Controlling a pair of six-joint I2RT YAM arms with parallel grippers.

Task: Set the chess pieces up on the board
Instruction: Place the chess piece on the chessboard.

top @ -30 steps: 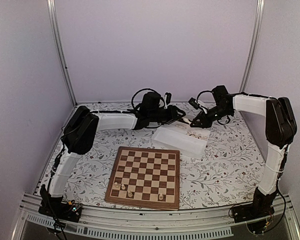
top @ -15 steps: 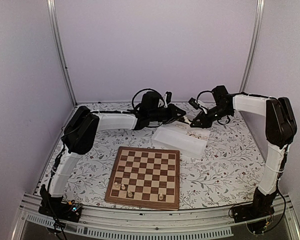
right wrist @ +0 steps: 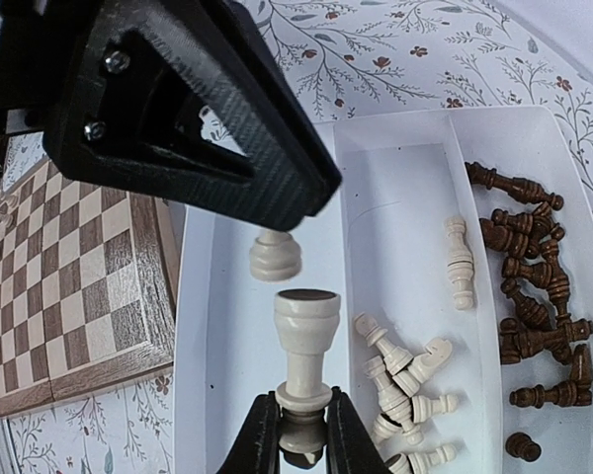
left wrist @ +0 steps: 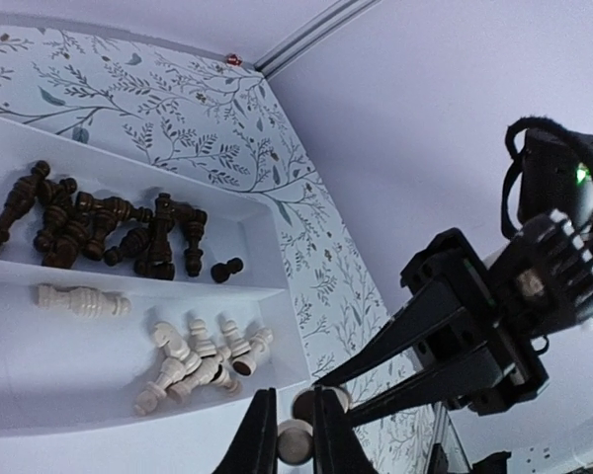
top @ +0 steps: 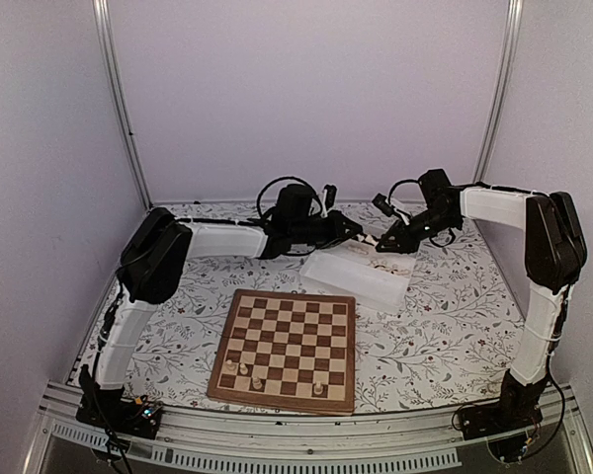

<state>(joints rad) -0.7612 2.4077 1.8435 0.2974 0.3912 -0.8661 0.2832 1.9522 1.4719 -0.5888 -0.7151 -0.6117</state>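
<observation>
Over the white tray [top: 361, 278] the left gripper [top: 360, 235] and the right gripper [top: 381, 246], each holding a pale piece [right wrist: 304, 336], nearly meet, leaving little room between them. The board [top: 289, 336] is open from above; only standing pieces [top: 244, 370] on its near rows obstruct.

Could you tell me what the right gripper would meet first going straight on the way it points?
Probably the left gripper, holding a pale piece just ahead, though depth is unclear.

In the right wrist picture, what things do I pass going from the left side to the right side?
Chessboard → big cream piece standing upright → heap of cream pieces → dark brown pieces.
</observation>
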